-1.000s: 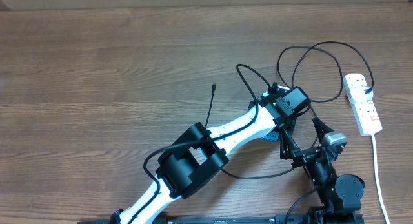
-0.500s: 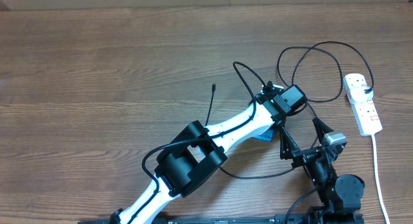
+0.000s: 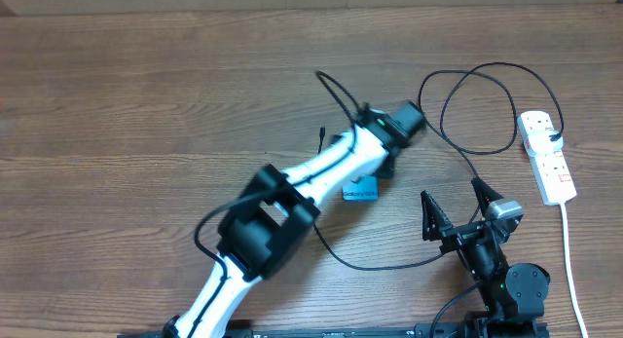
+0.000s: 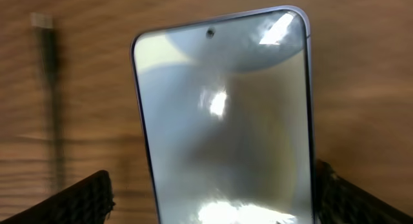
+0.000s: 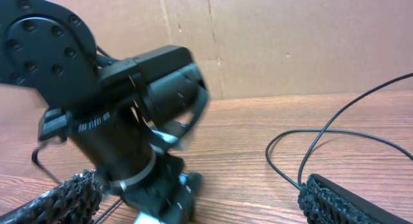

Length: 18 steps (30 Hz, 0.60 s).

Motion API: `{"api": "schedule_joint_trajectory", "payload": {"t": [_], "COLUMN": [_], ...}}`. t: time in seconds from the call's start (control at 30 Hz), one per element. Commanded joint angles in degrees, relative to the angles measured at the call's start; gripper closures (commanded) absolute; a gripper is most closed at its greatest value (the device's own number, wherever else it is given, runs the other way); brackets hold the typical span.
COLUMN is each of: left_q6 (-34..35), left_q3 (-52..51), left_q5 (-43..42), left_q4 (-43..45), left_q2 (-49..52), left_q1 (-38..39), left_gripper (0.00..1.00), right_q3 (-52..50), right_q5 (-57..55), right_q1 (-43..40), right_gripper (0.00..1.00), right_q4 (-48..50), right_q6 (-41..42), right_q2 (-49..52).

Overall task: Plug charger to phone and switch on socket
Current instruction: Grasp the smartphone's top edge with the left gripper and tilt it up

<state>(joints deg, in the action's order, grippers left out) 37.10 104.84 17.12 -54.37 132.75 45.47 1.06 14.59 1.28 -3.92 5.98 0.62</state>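
Phone [image 4: 226, 121] on bare wooden table [image 3: 146, 104]

Overhead: we look straight down on table [image 3: 146, 104] from high, far edge along frame top. Left wrist: we hang close over phone [image 4: 226, 121], facing down; screen fills middle of frame. Right wrist: we sit low, facing level across table toward cardboard wall [image 5: 290, 37], left arm [image 5: 110, 114] close ahead. Overhead shares phone with left wrist, left arm and charger cable [image 5: 322, 130] with right wrist.

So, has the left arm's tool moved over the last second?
Yes. Seen from overhead, the left tool has swung left and up-frame, farther from the white power strip with red switches.
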Motion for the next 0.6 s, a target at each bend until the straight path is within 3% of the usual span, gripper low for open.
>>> {"api": "schedule_joint_trajectory", "payload": {"t": [0.0,0.1,0.33,0.57], "left_q6": [-2.36,-5.44,-3.63,-3.65], "left_q3": [-1.62,-1.62,-1.62,-1.62], "left_q5": [-2.38,-8.9,-11.72,-21.57], "left_q4": [-1.88,-1.33,-2.75,-5.68], "left_q2": [2.97,2.97,2.97,2.97], "left_q1": [-4.5,-7.15,-11.56,-11.96], "left_gripper": [0.03,0.05,0.09,0.06], "right_q3": [-0.59,-0.59,-0.59,-0.59], "right_q5": [-0.39,-0.39,-0.39,-0.39], "right_q1": [0.33,0.33,0.33,0.33], "right_gripper": [0.0,0.0,0.0,0.0], "right_q4": [0.31,0.31,0.31,0.31], "right_q6": [-0.07,-0.07,-0.07,-0.07], "right_q2": [-0.46,-0.46,-0.46,-0.46]}}
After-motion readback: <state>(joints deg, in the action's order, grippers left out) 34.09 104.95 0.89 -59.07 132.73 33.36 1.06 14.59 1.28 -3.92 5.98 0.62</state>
